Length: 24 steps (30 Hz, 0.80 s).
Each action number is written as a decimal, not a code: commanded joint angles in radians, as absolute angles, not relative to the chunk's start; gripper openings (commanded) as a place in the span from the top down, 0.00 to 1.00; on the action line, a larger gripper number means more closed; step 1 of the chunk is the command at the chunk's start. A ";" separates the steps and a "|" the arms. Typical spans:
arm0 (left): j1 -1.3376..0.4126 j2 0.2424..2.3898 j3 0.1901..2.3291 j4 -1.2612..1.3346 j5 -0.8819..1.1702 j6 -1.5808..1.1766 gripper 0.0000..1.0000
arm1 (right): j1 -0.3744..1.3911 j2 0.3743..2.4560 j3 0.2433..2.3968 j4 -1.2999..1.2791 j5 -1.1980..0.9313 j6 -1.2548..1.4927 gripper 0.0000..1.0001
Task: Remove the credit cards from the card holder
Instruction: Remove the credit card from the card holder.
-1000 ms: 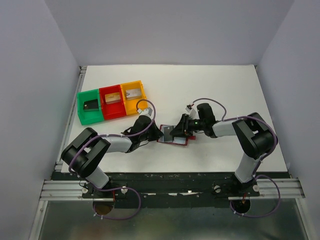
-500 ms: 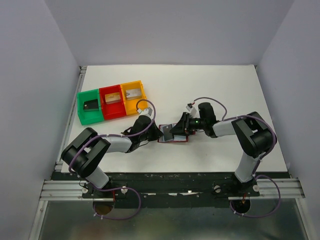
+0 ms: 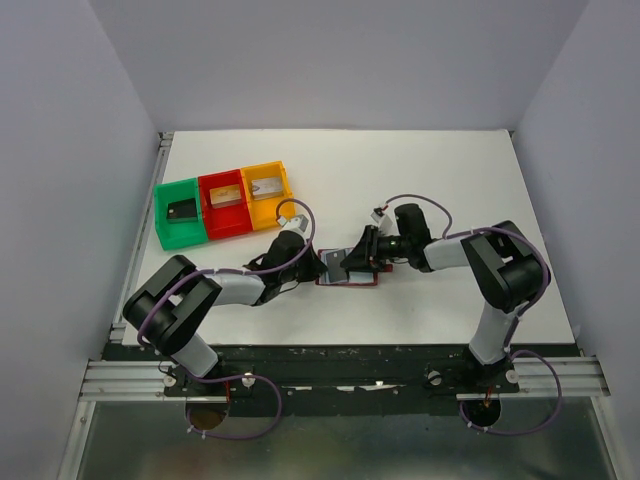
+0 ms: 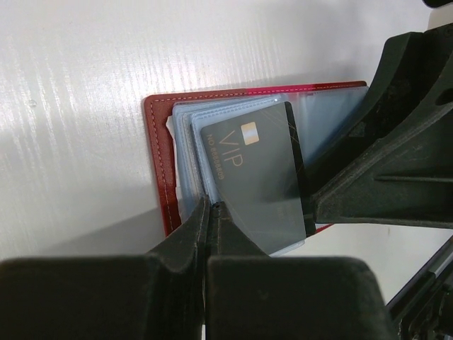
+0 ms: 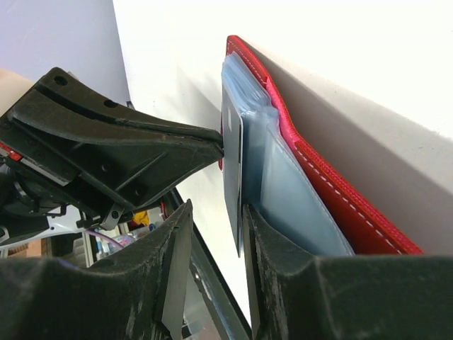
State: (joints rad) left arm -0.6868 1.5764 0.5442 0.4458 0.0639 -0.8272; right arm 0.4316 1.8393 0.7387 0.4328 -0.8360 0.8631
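Card holder [image 3: 348,272] lies open on the white bench [image 3: 450,170], near its middle, between the two arms, with its maroon cover flat and its light blue pockets [image 4: 185,134] fanned upward. A dark VIP card [image 4: 255,177] sits partly in the topmost pocket, printed face up.

The left claw [image 4: 211,212] is pressed together, its tips at the near edge of the blue pockets. Whether a sleeve is nipped between them cannot be told.

The right claw [image 5: 217,212] comes in from the opposite side, spread partway. The wrist view shows the VIP card edge-on in the gap between its fingers, close to one finger and apart from the other, so the card is not squeezed.

Well apart, at the far left of the bench, three trays stand side by side. A green tray [image 3: 163,215] holds a black card [image 3: 183,210], a red tray [image 3: 228,230] a gold card [image 3: 226,194], and a yellow tray [image 3: 270,216] a silver card [image 3: 266,186].
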 commanded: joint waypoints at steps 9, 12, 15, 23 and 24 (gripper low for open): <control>-0.735 1.591 0.552 0.388 0.081 -0.830 1.00 | 0.442 1.824 0.762 0.384 -0.824 0.819 0.69; -0.732 1.591 0.545 0.365 0.057 -0.842 1.00 | 0.440 1.810 0.759 0.374 -0.819 0.815 0.72; -0.727 1.591 0.538 0.359 0.049 -0.851 1.00 | 0.439 1.802 0.758 0.368 -0.815 0.813 0.75; -0.719 1.585 0.526 0.348 0.031 -0.865 1.00 | 0.428 1.775 0.742 0.364 -0.807 0.808 0.82; -0.721 1.585 0.525 0.348 0.031 -0.867 1.00 | 0.425 1.773 0.741 0.361 -0.807 0.807 0.83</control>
